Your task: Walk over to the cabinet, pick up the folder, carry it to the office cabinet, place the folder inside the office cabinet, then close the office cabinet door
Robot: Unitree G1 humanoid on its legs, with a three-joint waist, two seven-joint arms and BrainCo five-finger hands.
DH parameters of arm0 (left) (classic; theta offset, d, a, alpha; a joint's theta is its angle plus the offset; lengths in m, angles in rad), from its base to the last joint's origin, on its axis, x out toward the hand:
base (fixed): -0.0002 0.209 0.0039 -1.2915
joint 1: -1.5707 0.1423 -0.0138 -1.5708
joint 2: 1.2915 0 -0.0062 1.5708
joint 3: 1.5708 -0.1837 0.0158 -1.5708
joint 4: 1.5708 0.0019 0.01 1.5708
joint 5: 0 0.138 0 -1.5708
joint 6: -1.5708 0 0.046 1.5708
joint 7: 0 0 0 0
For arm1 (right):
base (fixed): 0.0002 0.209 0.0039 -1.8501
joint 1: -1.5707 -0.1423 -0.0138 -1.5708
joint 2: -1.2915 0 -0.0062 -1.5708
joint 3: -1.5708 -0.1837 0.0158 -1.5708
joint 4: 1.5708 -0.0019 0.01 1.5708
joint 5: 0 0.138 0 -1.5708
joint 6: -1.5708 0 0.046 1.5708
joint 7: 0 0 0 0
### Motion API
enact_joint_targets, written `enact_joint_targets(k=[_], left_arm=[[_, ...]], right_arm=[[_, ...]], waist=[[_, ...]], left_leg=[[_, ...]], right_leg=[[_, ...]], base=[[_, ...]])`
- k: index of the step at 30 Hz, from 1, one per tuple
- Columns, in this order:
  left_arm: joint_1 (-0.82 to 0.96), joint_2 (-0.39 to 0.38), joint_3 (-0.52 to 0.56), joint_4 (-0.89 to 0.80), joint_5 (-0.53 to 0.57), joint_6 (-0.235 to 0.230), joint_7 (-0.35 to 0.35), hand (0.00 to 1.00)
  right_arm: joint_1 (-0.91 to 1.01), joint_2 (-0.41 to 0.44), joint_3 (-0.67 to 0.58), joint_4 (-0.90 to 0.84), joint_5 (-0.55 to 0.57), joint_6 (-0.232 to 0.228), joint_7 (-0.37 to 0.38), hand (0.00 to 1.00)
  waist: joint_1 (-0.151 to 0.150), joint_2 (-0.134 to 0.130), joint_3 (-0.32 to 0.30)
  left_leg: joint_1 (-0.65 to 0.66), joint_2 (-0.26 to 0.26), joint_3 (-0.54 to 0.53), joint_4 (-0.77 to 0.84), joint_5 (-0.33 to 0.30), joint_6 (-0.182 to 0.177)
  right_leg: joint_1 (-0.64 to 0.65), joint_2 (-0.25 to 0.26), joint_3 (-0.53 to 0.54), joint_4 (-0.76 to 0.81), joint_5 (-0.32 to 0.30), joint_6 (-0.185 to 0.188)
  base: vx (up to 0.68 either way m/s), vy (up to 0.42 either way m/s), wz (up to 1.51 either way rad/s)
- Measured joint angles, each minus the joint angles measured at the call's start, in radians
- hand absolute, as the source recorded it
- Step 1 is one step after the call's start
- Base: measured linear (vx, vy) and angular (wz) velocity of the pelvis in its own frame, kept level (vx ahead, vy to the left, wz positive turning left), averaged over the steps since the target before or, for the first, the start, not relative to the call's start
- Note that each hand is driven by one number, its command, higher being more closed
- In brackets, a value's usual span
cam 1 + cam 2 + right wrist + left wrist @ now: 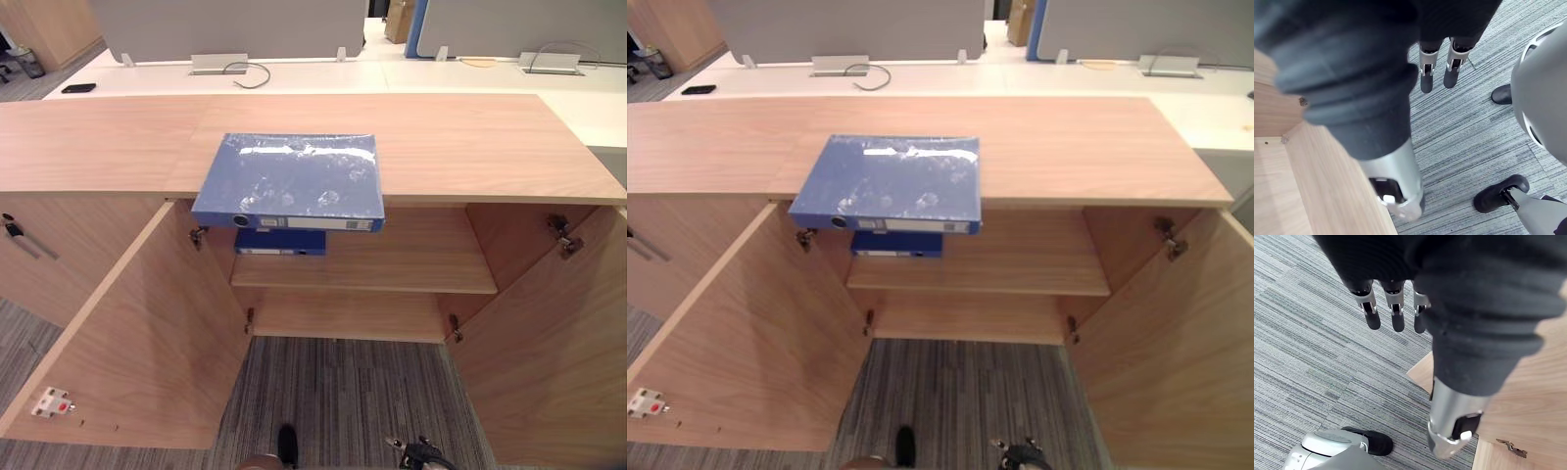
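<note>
**Folder**: blue, lying flat on the wooden tabletop of the cabinet. Its labelled spine faces the front and juts a little past the tabletop's front edge, above the open compartment. The cover is glossy with light glare. Neither hand touches it.

**Second folder**: darker blue, lying flat on the upper shelf inside the cabinet, directly below the first and toward the shelf's left end.

**Cabinet**: light wood, both doors swung open. The left door carries a small white catch with a red spot near its lower outer corner. The right door has a metal hinge at its top. A lower compartment sits under the shelf. A neighbouring closed door on the left has a metal handle.

**Left hand**: hanging beside the edge of a wooden door, above the carpet. The fingers are straight and loosely spread, the thumb is apart from them, and it holds nothing.

**Right hand**: hanging over the carpet beside a wooden door panel, with the fingers relaxed and pointing down. It holds nothing.

**Carpet**: grey, striped.

**Background**: white desks stand behind the cabinet, backed by grey partition screens. A black phone lies at the far left. A looped cable lies near a metal desk fitting.
</note>
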Motion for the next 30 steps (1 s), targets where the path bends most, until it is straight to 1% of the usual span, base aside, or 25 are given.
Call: enact_joint_targets(k=[3,4,5,6,7,8,9,10,11,12,13,14,15,16,17,18,19,20,21,24,26,27,30], left_arm=[[0.004,-0.001,-0.001,0.004,-0.05,-0.001,-0.02,0.0],[0.009,-0.001,-0.005,0.003,-0.085,-0.004,-0.032,0.0],[0.013,-0.001,-0.007,0.002,-0.134,-0.007,-0.047,0.0],[0.015,-0.002,-0.008,0.0,-0.169,-0.009,-0.054,0.0],[0.02,-0.012,-0.007,-0.003,-0.264,-0.014,-0.074,0.0],[0.02,-0.027,-0.009,-0.008,-0.34,-0.014,-0.088,0.0],[0.023,-0.034,-0.011,-0.013,-0.371,-0.017,-0.093,0.0],[0.025,-0.033,-0.022,-0.022,-0.434,-0.021,-0.104,0.0],[0.027,-0.032,-0.028,-0.029,-0.456,-0.021,-0.108,0.0],[0.029,-0.035,-0.036,-0.046,-0.48,-0.023,-0.114,0.0],[0.031,-0.036,-0.049,-0.059,-0.5,-0.03,-0.119,0.0],[0.031,-0.038,-0.049,-0.07,-0.503,-0.03,-0.119,0.0],[0.033,-0.053,-0.052,-0.098,-0.522,-0.031,-0.119,0.0],[0.042,-0.064,-0.054,-0.127,-0.551,-0.036,-0.118,0.0],[0.046,-0.073,-0.059,-0.155,-0.574,-0.04,-0.118,0.0],[0.053,-0.08,-0.086,-0.209,-0.602,-0.043,-0.117,0.0],[0.054,-0.078,-0.122,-0.266,-0.629,-0.046,-0.117,0.0],[0.057,-0.078,-0.144,-0.301,-0.632,-0.047,-0.117,0.0],[0.065,-0.076,-0.192,-0.371,-0.633,-0.047,-0.117,0.0],[0.08,-0.082,-0.308,-0.531,-0.629,-0.036,-0.116,0.0],[0.093,-0.082,-0.335,-0.651,-0.614,-0.028,-0.114,0.0],[0.093,-0.083,-0.335,-0.676,-0.599,-0.028,-0.109,0.0],[0.101,-0.084,-0.341,-0.788,-0.489,-0.028,-0.061,0.0]], right_arm=[[0.004,-0.001,0.001,0.0,0.0,0.003,0.003,0.0],[0.006,-0.001,0.002,0.0,-0.001,0.004,0.004,0.0],[0.009,-0.003,0.003,0.0,-0.001,0.007,0.006,0.0],[0.007,-0.005,0.004,-0.001,-0.002,0.009,0.009,0.0],[0.009,-0.01,0.008,-0.005,-0.005,0.013,0.015,0.0],[0.012,-0.023,0.01,-0.025,-0.007,0.021,0.023,0.0],[0.016,-0.026,0.021,-0.042,-0.007,0.025,0.025,0.0],[0.029,-0.027,0.059,-0.078,-0.007,0.029,0.032,0.0],[0.036,-0.027,0.082,-0.09,-0.006,0.029,0.033,0.0],[0.039,-0.028,0.123,-0.101,-0.007,0.029,0.034,0.0],[0.037,-0.026,0.148,-0.101,-0.007,0.029,0.038,0.0],[0.037,-0.025,0.153,-0.101,-0.007,0.028,0.038,0.0],[0.035,-0.022,0.153,-0.099,-0.006,0.027,0.038,0.0],[0.034,-0.016,0.154,-0.098,-0.006,0.028,0.038,0.0],[0.033,-0.008,0.155,-0.098,-0.007,0.028,0.041,0.0],[0.032,-0.007,0.154,-0.099,-0.009,0.027,0.042,0.0],[0.037,-0.009,0.154,-0.096,-0.025,0.029,0.042,0.0],[0.041,-0.009,0.154,-0.095,-0.033,0.029,0.041,0.0],[0.048,-0.011,0.154,-0.084,-0.044,0.03,0.041,0.0],[0.056,-0.024,0.156,-0.067,-0.046,0.04,0.041,0.0],[0.055,-0.025,0.163,-0.061,-0.046,0.042,0.04,0.0],[0.055,-0.025,0.166,-0.061,-0.047,0.042,0.04,0.0],[0.055,-0.026,0.191,-0.062,-0.046,0.043,0.035,0.0]], waist=[[0.001,0.004,-0.003],[0.0,0.003,-0.005],[0.0,0.004,-0.006],[0.002,0.003,-0.006],[0.007,0.004,-0.003],[0.007,0.018,-0.002],[0.008,0.021,-0.001],[0.001,0.027,0.003],[-0.005,0.028,0.006],[-0.007,0.024,0.003],[-0.009,0.02,0.003],[-0.009,0.014,0.0],[-0.003,0.015,-0.007],[0.004,0.006,-0.009],[0.006,0.007,-0.009],[-0.001,0.012,-0.011],[0.0,0.002,-0.017],[0.0,-0.005,-0.021],[-0.002,-0.014,-0.025],[0.001,-0.019,-0.027],[0.003,-0.02,-0.026],[0.004,-0.021,-0.027],[0.006,-0.023,-0.026]], left_leg=[[0.01,-0.001,-0.001,-0.004,-0.001,-0.001],[0.014,-0.002,-0.001,-0.004,-0.007,-0.008],[0.014,-0.007,-0.001,-0.004,-0.012,-0.003],[0.013,-0.01,0.0,-0.004,-0.018,0.003],[0.012,-0.016,0.0,-0.004,-0.026,0.009],[0.012,-0.008,0.002,-0.004,-0.029,0.006],[0.015,-0.006,0.002,-0.004,-0.033,0.006],[0.03,-0.002,0.002,-0.004,-0.034,0.007],[0.031,0.0,0.002,-0.004,-0.034,0.007],[0.033,0.004,0.002,-0.004,-0.034,0.007],[0.03,0.004,0.003,-0.004,-0.034,0.006],[0.031,0.001,0.003,-0.004,-0.033,0.005],[0.027,-0.001,0.008,-0.004,-0.032,0.003],[0.019,-0.001,0.021,-0.004,-0.029,-0.001],[0.009,0.006,0.033,-0.004,-0.027,-0.004],[0.005,0.024,0.031,-0.004,-0.021,-0.013],[0.005,0.037,0.023,-0.004,-0.012,-0.019],[0.005,0.039,0.012,-0.004,-0.008,-0.025],[0.005,0.042,-0.006,-0.004,-0.002,-0.031],[0.003,0.041,-0.027,-0.004,0.002,-0.03],[0.004,0.04,-0.032,-0.003,-0.002,-0.035],[0.004,0.04,-0.033,-0.003,-0.001,-0.035],[0.017,0.038,-0.045,-0.003,-0.001,-0.035]], right_leg=[[0.016,0.0,-0.007,-0.008,0.0,0.0],[0.02,0.0,-0.012,-0.009,0.0,0.001],[0.019,-0.009,-0.02,-0.005,-0.002,0.003],[0.012,-0.017,-0.023,0.007,-0.008,0.012],[-0.022,-0.039,-0.018,0.072,-0.026,0.041],[-0.099,-0.055,0.001,0.209,-0.032,0.036],[-0.142,-0.066,0.018,0.297,-0.027,0.028],[-0.204,-0.084,0.049,0.429,-0.03,-0.007],[-0.215,-0.087,0.049,0.454,-0.046,-0.013],[-0.226,-0.076,0.047,0.432,-0.067,0.005],[-0.238,-0.058,0.044,0.355,-0.066,0.004],[-0.24,-0.052,0.033,0.304,-0.058,0.001],[-0.217,-0.047,0.019,0.237,-0.065,0.004],[-0.2,-0.037,0.019,0.177,-0.077,0.015],[-0.188,-0.028,0.013,0.123,-0.079,0.038],[-0.174,-0.006,0.004,0.082,-0.065,0.034],[-0.156,0.011,-0.013,0.055,-0.06,0.031],[-0.147,0.016,-0.024,0.044,-0.059,0.031],[-0.129,0.023,-0.048,0.031,-0.051,0.029],[-0.104,0.033,-0.072,0.003,-0.049,0.03],[-0.087,0.039,-0.078,-0.017,-0.047,0.032],[-0.08,0.04,-0.08,-0.019,-0.047,0.032],[-0.057,0.043,-0.086,-0.02,-0.047,0.032]], base=[[0.0,0.0,0.0],[-0.04,-0.002,-0.03],[-0.04,0.021,-0.06],[-0.05,0.048,-0.18],[-0.06,0.071,-0.28],[-0.06,0.073,-0.3],[-0.05,0.092,-0.18],[-0.02,0.079,-0.01],[-0.03,0.065,0.13],[-0.04,0.01,0.16],[-0.05,-0.016,0.14],[-0.02,-0.058,0.0],[0.0,-0.083,-0.16],[0.0,-0.098,-0.34],[-0.01,-0.132,-0.31],[0.0,-0.124,-0.11],[0.04,-0.153,0.13],[0.07,-0.14,0.32],[0.08,-0.135,0.4],[0.1,-0.086,0.27],[0.12,-0.06,0.08],[0.14,-0.07,0.09],[0.07,-0.035,0.17]])
